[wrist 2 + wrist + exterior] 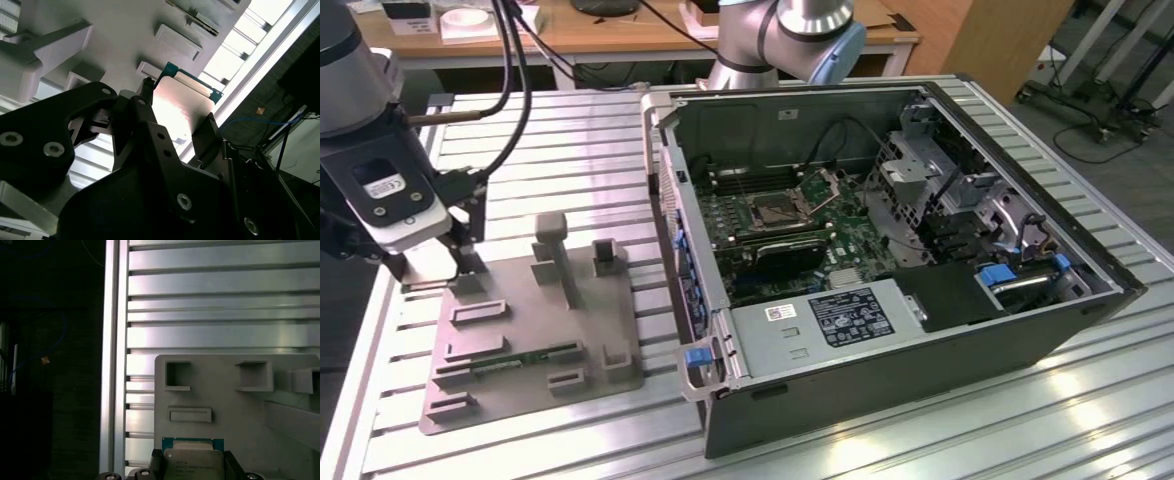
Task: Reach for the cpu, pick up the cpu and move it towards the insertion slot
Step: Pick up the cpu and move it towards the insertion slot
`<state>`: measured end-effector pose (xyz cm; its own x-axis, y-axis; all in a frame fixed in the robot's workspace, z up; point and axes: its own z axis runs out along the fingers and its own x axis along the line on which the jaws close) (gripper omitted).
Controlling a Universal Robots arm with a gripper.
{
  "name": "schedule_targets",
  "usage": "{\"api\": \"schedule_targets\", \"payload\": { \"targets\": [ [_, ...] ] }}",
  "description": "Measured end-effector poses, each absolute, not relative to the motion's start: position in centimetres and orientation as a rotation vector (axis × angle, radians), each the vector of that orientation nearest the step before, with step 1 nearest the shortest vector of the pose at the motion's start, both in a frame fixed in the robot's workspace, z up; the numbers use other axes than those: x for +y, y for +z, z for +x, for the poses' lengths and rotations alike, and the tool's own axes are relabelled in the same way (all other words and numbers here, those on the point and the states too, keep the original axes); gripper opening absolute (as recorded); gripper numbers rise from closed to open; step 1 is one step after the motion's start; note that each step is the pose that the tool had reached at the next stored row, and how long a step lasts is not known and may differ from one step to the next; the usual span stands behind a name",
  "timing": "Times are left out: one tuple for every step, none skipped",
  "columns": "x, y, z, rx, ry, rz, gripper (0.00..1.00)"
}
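The gripper (178, 102) is closed on two opposite edges of the cpu (186, 114), just above the grey tray (534, 330). The slot (781, 210) lies well off to the exterior view's right, inside the case (881, 385).

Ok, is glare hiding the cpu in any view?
Second wrist view: strong glare washes out the cpu top. First wrist view: the cpu is evenly lit, no glare. Exterior view: bright reflections on the table slats.

My gripper (179, 105) is matte black, dotted with silver screw heads. Above it, a grey wrist (350, 70) trails black cables (522, 70).
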<state>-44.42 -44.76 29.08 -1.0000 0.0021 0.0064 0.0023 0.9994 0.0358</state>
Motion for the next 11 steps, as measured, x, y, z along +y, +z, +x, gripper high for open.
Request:
{"api": "schedule_targets", "payload": {
  "targets": [
    [-44.76, 29.16, -44.42, -3.135, -0.056, -0.003, 0.55],
    [-44.76, 29.24, -44.41, -3.135, -0.056, -0.003, 0.55],
    [-44.76, 29.32, -44.42, -3.135, -0.056, -0.004, 0.55],
    [-44.76, 29.4, -44.42, -3.135, -0.056, -0.003, 0.55],
    [-44.76, 29.48, -44.42, -3.135, -0.056, -0.003, 0.55],
    [-44.76, 29.55, -44.42, -3.135, -0.056, -0.004, 0.55],
    [-44.76, 29.63, -44.41, -3.135, -0.056, -0.003, 0.55],
    [-44.76, 29.71, -44.41, -3.135, -0.056, -0.003, 0.55],
    [-44.76, 29.79, -44.42, -3.135, -0.056, -0.003, 0.55],
    [-44.76, 29.88, -44.42, -3.135, -0.056, -0.003, 0.55],
    [-44.76, 29.97, -44.41, -3.135, -0.056, -0.003, 0.55]
  ]
}}
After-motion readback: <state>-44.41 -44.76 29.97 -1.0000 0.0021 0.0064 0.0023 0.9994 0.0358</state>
